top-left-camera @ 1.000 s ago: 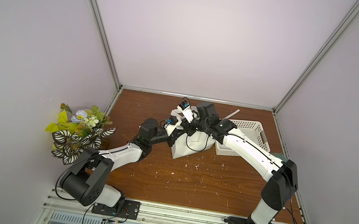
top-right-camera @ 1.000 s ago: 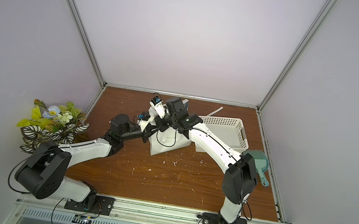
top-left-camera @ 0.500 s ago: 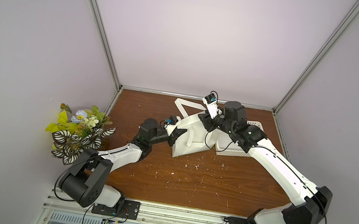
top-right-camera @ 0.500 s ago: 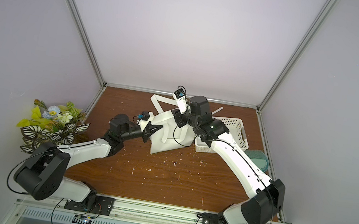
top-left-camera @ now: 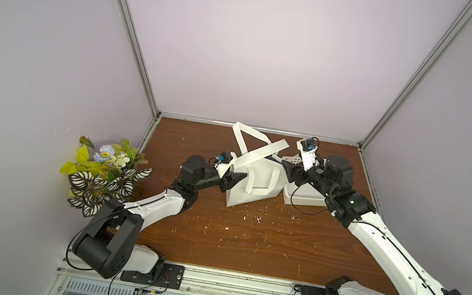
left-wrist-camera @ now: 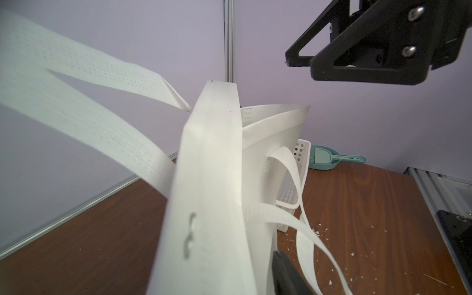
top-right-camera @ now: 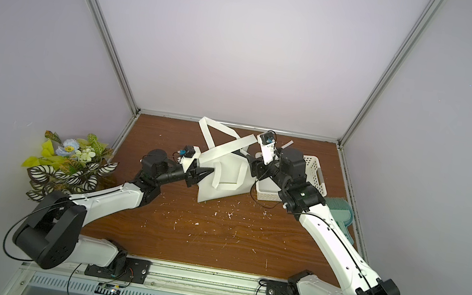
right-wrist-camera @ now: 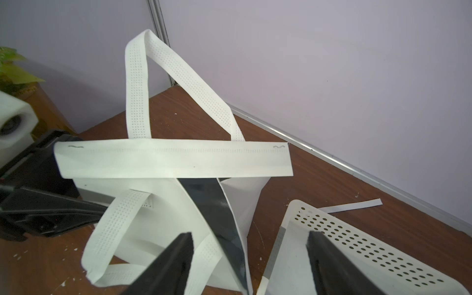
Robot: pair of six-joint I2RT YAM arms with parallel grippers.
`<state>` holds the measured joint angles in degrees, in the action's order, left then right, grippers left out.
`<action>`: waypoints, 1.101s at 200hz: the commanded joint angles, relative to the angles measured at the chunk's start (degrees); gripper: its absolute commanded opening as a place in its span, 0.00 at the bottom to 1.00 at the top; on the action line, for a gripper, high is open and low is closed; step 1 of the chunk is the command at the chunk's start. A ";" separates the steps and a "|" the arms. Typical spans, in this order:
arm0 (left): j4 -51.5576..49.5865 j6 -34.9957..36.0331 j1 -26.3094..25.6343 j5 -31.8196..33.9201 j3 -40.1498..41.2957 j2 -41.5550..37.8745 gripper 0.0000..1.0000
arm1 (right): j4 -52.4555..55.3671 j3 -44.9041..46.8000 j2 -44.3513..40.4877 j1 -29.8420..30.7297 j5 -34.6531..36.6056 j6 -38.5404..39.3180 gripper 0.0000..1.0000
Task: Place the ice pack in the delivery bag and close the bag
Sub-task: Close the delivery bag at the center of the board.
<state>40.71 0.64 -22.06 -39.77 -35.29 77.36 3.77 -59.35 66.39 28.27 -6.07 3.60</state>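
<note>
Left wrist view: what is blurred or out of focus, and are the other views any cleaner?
Left wrist view: the near strap handle is smeared and the delivery bag's near edge soft, while the table behind is sharper. Right wrist view: bag crisp, its foil lining dark, only the right gripper's fingers soft. Both top views: even light, soft shadows, no glare.

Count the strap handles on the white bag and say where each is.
2. One handle stands upright above the bag's rim; the other droops down its front face. None seems hidden.
</note>
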 commanded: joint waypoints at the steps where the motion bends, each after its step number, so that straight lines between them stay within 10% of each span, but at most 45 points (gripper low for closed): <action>1: -3.25 0.25 0.79 0.47 0.05 -3.03 0.60 | -6.63 4.21 -2.62 -1.91 -8.25 -0.80 0.79; 67: -19.70 0.76 1.50 9.57 2.12 -17.19 0.98 | -20.61 17.03 -2.74 -4.88 -15.38 1.40 0.84; 131: -38.52 -7.87 1.72 23.12 -7.10 -26.62 1.00 | -41.14 25.17 2.67 -9.83 -22.06 0.71 0.87; 220: -49.08 -14.63 -3.50 27.88 -43.21 -4.56 1.00 | -50.05 20.22 15.44 -12.19 -32.12 1.29 0.99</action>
<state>-3.66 -12.12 -23.05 -15.27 -70.94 67.51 -40.34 -35.53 79.79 16.25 -33.41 3.70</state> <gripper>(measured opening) 0.998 0.989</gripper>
